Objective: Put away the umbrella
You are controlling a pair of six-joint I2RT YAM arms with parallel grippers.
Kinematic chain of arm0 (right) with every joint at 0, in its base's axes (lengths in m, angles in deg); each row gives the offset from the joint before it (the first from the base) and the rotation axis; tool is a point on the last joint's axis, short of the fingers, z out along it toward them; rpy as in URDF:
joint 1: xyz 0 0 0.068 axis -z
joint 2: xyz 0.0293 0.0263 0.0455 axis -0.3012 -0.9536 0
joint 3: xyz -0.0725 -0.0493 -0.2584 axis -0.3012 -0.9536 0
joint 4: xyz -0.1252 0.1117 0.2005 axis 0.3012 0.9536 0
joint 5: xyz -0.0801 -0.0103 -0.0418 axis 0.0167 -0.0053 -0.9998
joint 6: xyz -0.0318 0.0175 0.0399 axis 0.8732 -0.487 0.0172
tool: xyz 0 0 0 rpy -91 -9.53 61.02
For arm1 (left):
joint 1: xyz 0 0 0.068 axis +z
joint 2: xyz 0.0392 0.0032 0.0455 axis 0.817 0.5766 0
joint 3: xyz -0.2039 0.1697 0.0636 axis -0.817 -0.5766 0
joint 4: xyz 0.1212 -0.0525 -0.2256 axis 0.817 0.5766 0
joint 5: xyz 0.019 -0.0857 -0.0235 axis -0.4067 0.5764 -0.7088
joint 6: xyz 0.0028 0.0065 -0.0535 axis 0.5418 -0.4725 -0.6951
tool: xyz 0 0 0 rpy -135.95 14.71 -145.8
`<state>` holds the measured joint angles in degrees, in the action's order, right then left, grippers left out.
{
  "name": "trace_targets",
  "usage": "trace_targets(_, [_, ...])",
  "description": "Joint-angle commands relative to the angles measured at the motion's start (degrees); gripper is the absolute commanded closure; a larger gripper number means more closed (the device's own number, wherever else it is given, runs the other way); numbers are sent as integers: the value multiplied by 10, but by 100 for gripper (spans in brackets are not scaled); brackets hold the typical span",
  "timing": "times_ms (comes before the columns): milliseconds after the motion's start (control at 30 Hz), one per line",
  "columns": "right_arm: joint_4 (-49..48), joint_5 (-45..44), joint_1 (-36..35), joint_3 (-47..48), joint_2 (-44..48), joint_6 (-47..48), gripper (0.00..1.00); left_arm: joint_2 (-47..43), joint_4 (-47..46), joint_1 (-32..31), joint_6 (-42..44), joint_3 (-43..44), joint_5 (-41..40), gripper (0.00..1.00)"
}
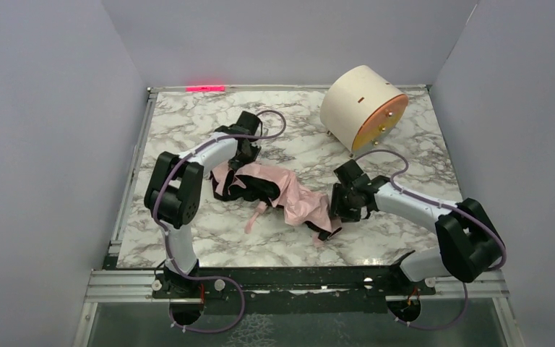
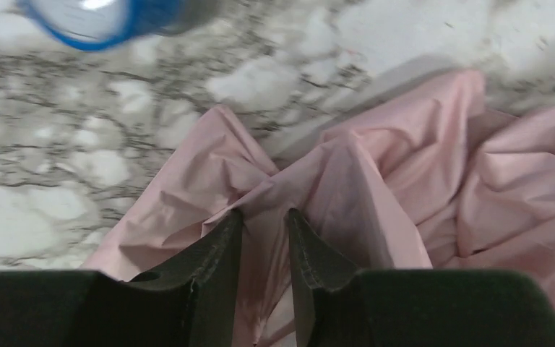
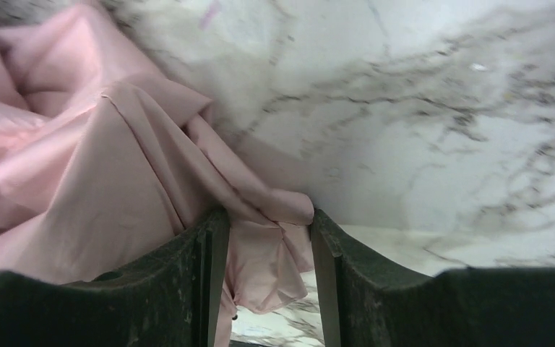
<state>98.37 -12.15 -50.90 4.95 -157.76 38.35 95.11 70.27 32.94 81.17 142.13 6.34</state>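
**Item 1, the umbrella** (image 1: 289, 195): pale pink, lying crumpled and loose on the marble table (image 1: 188, 130), about mid-table between your two arms. Black parts (image 1: 260, 189) show through the folds. A pink strap (image 1: 255, 217) trails off its near side onto the marble.

**Item 2, left gripper** (image 2: 264, 217): you have it at the umbrella's left end, low over the fabric. Its dark fingers (image 2: 217, 253) stand close together with only a narrow gap. A raised fold of pink cloth runs up between them (you cannot tell from this view whether the fold is truly squeezed).

**Item 3, right gripper** (image 3: 267, 217): at the umbrella's right end, tips down near the marble. Its fingers (image 3: 202, 260) stand wider apart than the left pair. A bunched edge of pink fabric lies between them, but they are still closing, so you are not yet pinching cloth there.

**Item 4, cream drum** (image 1: 358, 105): lying on its side at the far right of the table with its orange face toward the near right, well apart from the umbrella and from both grippers.
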Motion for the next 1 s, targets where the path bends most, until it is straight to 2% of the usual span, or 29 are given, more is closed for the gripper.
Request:
trace_targets(0, [-79, 57, 0, 21, -33, -35, 50, -48, -10, -50, -50, -51, 72, 70])
trace_targets(233, [-152, 104, -17, 67, -116, -58, 52, -97, -85, -123, -129, -138, 137, 74])
trace_targets(433, [-197, 129, -45, 111, -184, -72, 52, -94, -175, -180, -178, -167, 198, 76])
trace_targets(633, [-286, 180, -56, 101, -197, -106, 52, -81, -287, -218, -227, -193, 281, 78])
trace_targets(800, [-379, 210, -64, 68, -177, -136, 52, -61, -356, -241, -251, -201, 318, 78])
trace_targets(867, [-379, 208, -64, 62, -167, -134, 52, -62, -367, -240, -256, -208, 310, 79])
trace_targets(967, [-303, 135, -64, 61, -139, -119, 51, -74, -325, -228, -247, -192, 256, 76])
